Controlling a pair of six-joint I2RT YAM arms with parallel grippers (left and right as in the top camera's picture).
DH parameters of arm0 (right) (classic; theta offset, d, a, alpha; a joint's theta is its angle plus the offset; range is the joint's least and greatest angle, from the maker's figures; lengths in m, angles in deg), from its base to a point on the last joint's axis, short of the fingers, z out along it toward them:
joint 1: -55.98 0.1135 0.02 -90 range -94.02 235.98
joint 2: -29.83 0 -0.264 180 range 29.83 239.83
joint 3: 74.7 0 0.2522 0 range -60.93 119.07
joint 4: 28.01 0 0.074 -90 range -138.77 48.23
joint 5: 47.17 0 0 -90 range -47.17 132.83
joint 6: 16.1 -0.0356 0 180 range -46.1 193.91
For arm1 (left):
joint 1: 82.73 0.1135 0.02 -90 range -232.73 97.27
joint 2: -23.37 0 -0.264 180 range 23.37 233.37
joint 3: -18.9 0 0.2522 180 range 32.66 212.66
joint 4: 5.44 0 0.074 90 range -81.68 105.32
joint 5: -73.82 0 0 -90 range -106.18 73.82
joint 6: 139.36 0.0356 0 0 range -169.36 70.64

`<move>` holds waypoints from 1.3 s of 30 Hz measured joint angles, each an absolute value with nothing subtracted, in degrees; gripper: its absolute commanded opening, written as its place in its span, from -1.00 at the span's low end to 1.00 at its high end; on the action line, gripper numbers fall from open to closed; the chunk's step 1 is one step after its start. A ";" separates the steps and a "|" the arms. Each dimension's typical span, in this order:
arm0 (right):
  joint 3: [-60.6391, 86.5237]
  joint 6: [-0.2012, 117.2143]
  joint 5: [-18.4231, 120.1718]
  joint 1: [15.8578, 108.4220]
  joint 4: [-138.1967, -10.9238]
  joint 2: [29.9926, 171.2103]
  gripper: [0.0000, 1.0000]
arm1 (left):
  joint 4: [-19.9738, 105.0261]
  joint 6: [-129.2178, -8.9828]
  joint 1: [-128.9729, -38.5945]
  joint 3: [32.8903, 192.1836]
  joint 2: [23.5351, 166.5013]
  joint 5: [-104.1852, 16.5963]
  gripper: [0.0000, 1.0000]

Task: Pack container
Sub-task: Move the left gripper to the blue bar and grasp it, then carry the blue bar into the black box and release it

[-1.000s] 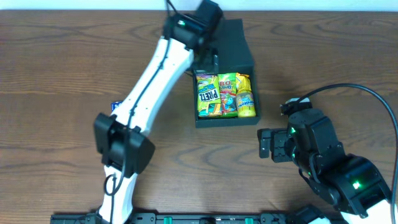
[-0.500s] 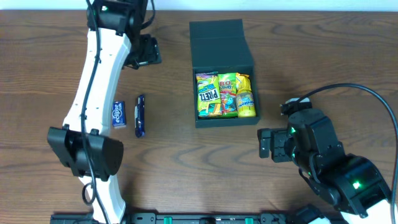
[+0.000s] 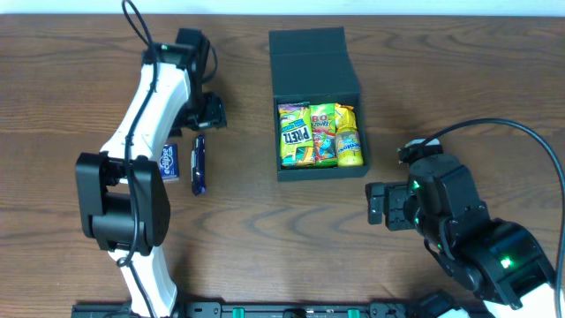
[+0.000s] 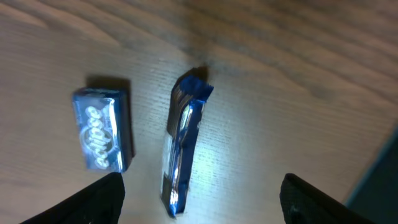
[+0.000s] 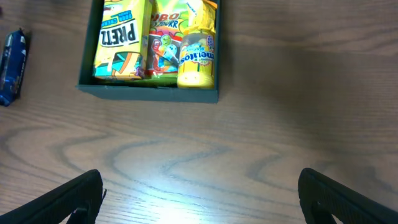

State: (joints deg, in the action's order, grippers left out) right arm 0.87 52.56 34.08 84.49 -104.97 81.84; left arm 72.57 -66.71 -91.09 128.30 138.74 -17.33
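Arm pose, left: the left arm (image 3: 154,106) rises from its base at the near edge of the desk (image 3: 265,230) and folds at a black joint block. From there it runs as a white link toward the far left part of the desk. Its wrist bends back down so that the left gripper (image 4: 202,186) points at the desk surface. In the left wrist view the fingers (image 4: 93,202) show only at the lower corners, set wide apart, with nothing clamped between them. Below the gripper lie a blue gum pack (image 4: 102,130) and a narrow blue wrapped bar (image 4: 183,149). The bar is just beside the gum pack on the container side, not touching it. The bar lies in line with the gap between the fingers; the gum pack sits off to one side. Neither is touched.

Arm pose, right: the right arm (image 3: 468,234) is folded low at the near right of the desk, with its gripper end turned toward the middle. The right gripper (image 5: 199,186) is spread wide and holds nothing. Its wrist view looks over bare desk to the container.

Container (image 3: 322,173): black, squarish, shallow, placed at the far centre of the desk, well apart from both grippers. The lid (image 3: 309,57) is hinged open and lies back on the far side. Inside, side by side, are a green-and-yellow pretzel packet (image 3: 294,134), a colourful gummy packet (image 3: 323,132) and a yellow candy roll (image 3: 350,140). The gum pack and the bar lie outside on the desk, left of the container.
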 measured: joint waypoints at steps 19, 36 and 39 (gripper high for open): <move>0.87 52.56 34.08 84.49 -104.97 81.84 0.98 | 52.66 -65.94 -91.09 109.11 138.76 -16.93 0.22; 0.87 52.56 34.08 84.47 -104.97 81.84 0.99 | 50.56 -66.09 -91.09 108.25 138.66 -16.12 -0.49; 0.87 52.56 34.08 84.47 -105.00 81.84 0.99 | 51.72 -66.09 -91.09 108.38 138.66 -16.10 -0.58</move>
